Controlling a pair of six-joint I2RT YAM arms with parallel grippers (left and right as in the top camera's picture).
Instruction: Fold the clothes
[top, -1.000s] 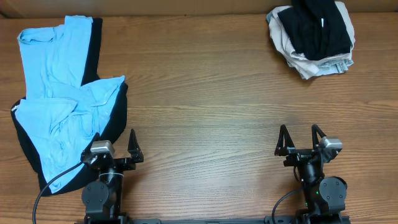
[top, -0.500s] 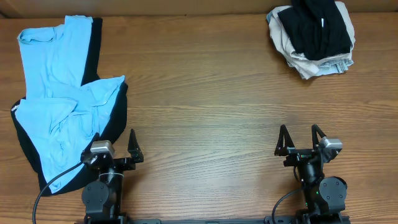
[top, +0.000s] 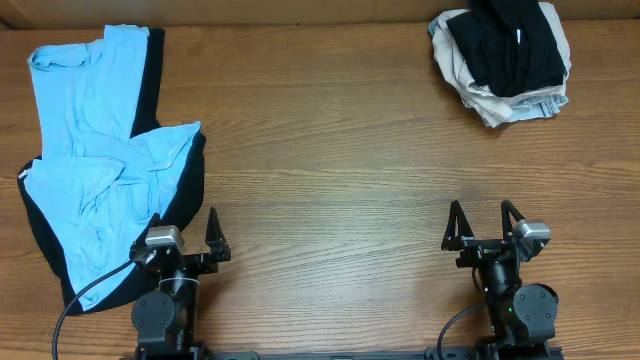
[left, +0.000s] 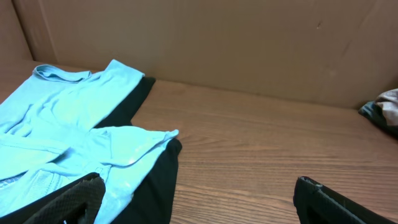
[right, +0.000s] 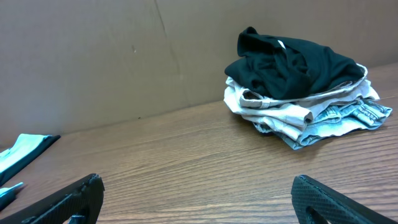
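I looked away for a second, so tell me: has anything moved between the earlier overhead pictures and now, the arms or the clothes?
Nothing visibly changed. The left gripper and right gripper stay open and empty at the near edge. The light-blue shirts on the left and the pile topped by the black T-shirt at far right lie as before.

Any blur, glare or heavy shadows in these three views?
Overhead: sharp, evenly lit, no glare on the table; the black shirt loses fold detail. Left wrist: blue shirt crisp, left fingers dark and soft-edged. Right wrist: pile sharp, right fingers likewise.
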